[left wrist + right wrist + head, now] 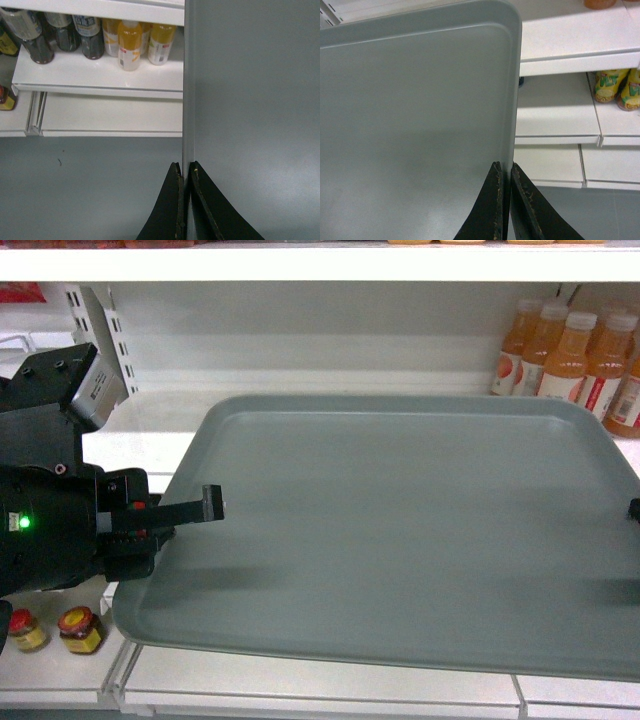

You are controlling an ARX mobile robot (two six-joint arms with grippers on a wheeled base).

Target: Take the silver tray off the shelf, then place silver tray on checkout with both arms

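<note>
White store shelf (pixel 330 410) boards fill the background. Out past the shelf's front edge hangs the silver tray (pixel 400 530), matte grey-green, low-rimmed, bare. Left gripper (pixel 185 200) and right gripper (pixel 504 200) each pinch a side rim. Lift-off looks done; next comes a level, matched carry to the checkout.

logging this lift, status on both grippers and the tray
Left gripper shut on silver tray left rim. Right gripper shut on right rim. Tray out past the shelf front. Orange juice bottles behind, apart.
</note>
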